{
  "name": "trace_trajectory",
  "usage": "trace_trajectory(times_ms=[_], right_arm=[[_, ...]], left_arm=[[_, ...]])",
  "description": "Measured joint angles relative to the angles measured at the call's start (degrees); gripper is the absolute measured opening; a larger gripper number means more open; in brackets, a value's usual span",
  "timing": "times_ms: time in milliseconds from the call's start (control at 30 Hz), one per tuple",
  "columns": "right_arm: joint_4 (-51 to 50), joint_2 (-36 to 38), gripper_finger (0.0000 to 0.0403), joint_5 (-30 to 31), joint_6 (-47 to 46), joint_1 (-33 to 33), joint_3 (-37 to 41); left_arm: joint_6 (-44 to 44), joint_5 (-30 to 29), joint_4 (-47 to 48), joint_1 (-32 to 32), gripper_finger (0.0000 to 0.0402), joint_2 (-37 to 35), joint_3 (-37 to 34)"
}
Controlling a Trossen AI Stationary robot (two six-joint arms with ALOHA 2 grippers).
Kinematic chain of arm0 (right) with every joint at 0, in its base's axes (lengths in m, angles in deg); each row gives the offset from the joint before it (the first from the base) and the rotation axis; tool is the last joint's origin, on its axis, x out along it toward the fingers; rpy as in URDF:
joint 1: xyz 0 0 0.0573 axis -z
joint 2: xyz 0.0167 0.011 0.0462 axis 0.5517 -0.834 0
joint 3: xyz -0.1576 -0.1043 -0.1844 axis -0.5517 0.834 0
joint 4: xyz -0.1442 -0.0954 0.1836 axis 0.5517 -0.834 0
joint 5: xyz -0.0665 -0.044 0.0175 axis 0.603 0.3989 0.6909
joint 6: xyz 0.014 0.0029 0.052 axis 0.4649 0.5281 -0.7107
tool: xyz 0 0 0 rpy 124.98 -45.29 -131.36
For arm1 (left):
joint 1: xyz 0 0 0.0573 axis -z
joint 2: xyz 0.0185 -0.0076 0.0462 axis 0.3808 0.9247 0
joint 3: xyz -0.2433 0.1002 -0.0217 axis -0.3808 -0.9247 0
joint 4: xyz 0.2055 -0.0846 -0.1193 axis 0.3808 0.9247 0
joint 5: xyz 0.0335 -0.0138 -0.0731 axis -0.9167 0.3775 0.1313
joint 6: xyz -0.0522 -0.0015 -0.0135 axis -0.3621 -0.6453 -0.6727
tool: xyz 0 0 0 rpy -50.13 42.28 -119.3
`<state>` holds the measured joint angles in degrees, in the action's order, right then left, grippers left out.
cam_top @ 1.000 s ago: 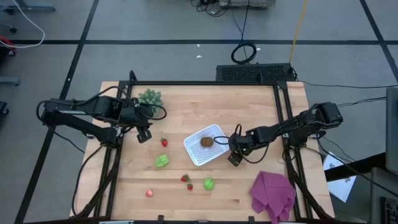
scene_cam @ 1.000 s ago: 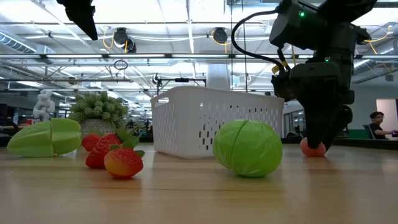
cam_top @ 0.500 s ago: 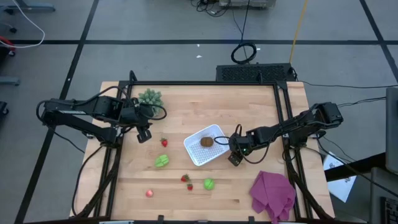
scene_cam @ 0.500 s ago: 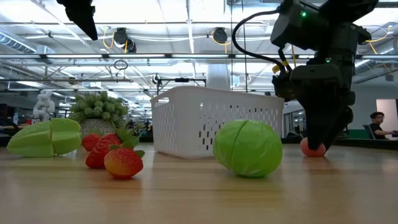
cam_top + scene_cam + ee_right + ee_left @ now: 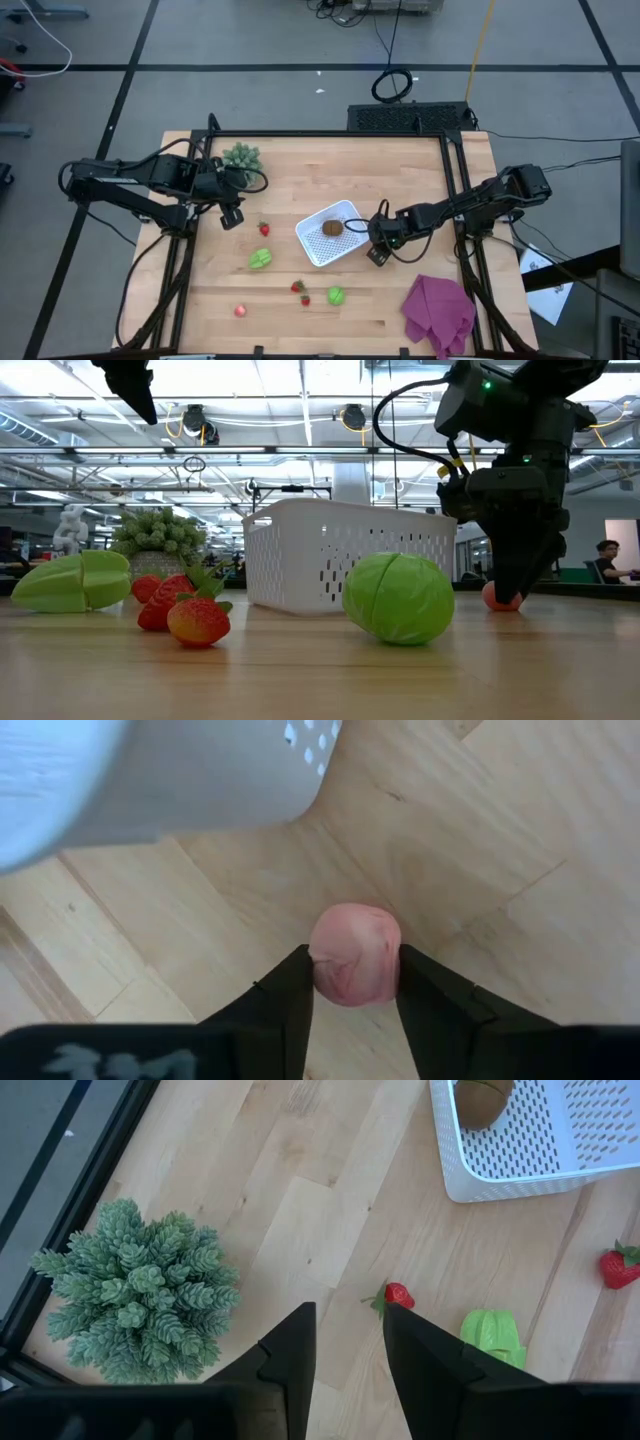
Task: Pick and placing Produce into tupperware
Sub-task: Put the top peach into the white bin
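Observation:
My right gripper (image 5: 378,255) stands low over the table just right of the white tupperware (image 5: 303,233), shut on a pink-red ball (image 5: 352,955), which the low view also shows (image 5: 500,598). A brown round piece (image 5: 332,228) lies inside the tupperware. Lying on the table are a strawberry (image 5: 264,229), a green leafy piece (image 5: 260,259), two strawberries (image 5: 300,289), a green round piece (image 5: 336,296) and another pink ball (image 5: 240,311). My left gripper (image 5: 232,218) hangs above the far left of the table, its fingers a little apart with nothing between them. My right gripper pinches the pink-red ball by its two opposite sides (image 5: 318,960) between its two fingers. The fingers come from above, pointing down. The ball sits low at table height beside the tupperware's right wall, resting on the wood.
A spiky green plant (image 5: 241,157) stands at the far left, close to my left arm. A purple cloth (image 5: 438,312) lies crumpled at the near right corner. Bare wood lies between the tupperware and the table's far edge.
My right gripper has stayed beside the tupperware, and in the low view its fingers have drawn in on the pink-red ball. The ball has barely shifted.

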<state>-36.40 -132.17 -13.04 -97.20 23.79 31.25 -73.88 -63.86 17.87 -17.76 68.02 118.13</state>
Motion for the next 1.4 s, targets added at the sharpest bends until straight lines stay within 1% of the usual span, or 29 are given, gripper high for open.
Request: trace_trajectory(times_ms=[333,467,700,867,967,1167,1233,1400], right_arm=[[-0.4,0.4,0.0110,-0.6,-0.1,0.0,0.0],[-2.0,2.4,0.0110,-0.8,-0.2,-0.1,0.0],[-8.1,7.8,0.0110,-0.8,-2.7,-0.1,0.0],[-9.0,12.1,0.0110,-0.8,-4.0,-0.1,0.0],[-5.9,13.8,0.0110,-0.7,-3.9,-0.1,0.0],[9.7,14.5,0.0110,-0.8,0.8,-0.1,-0.2],[11.6,14.5,0.0110,-0.8,2.2,-0.2,-1.0],[11.5,13.9,0.0109,-0.7,5.0,-0.2,-3.5]], left_arm=[[0.0,0.0,0.0,0.0,0.0124,0.0,0.0],[0.0,0.0,0.0,0.0,0.0124,0.0,0.0],[0.0,0.0,0.0,0.0,0.0124,0.0,0.0],[0.0,0.0,0.0,0.0,0.0124,0.0,0.0],[0.0,0.0,0.0,0.0,0.0124,0.0,0.0],[0.0,0.0,-0.1,0.0,0.0124,0.0,0.0],[0.0,0.0,-0.1,0.0,0.0124,0.0,0.0],[0.2,0.0,-0.2,0.0,0.0124,0.0,0.0]])
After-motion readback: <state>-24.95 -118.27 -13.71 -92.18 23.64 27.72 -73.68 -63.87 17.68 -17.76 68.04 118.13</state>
